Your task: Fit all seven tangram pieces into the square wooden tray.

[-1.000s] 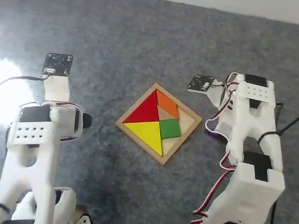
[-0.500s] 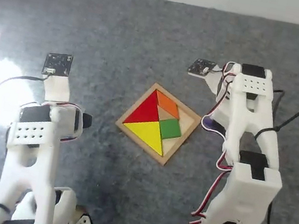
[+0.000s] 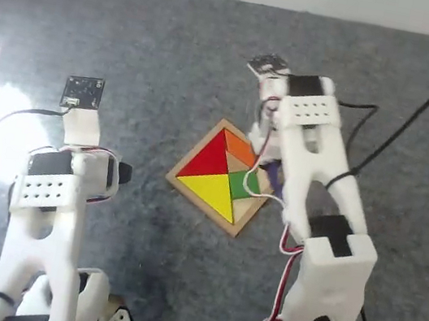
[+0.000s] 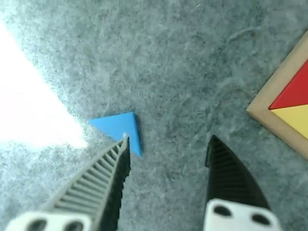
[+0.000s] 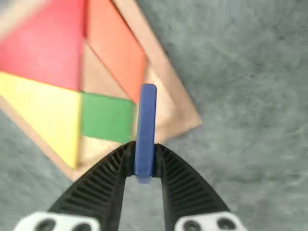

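Over the last second the right arm (image 3: 309,147) swung across from beside the square wooden tray (image 3: 277,168) until its wrist hung over the tray's corner nearest that arm, while the left arm (image 3: 53,187) kept its place, well apart from the tray's opposite side. Seen from the high camera, the tray lay turned like a diamond on the grey mat (image 3: 160,44), with a red triangle (image 3: 209,160), a yellow triangle (image 3: 214,192), an orange piece (image 3: 241,147) and a green square (image 3: 243,184) seated in it and bare wood between the orange and the green. From the left wrist, the left gripper (image 4: 168,140) stood released, its jaws spread wide above the mat, and a light blue triangle (image 4: 119,128) lay flat on the mat outside the tray, just beside one fingertip; a corner of the tray showed farther off. From the right wrist, the right gripper (image 5: 144,148) was clamped on a dark blue piece (image 5: 145,120), held on edge between the jaws above the tray, over the bare wood next to the green square and below the orange piece. Whether that piece touched the tray floor could not be told.
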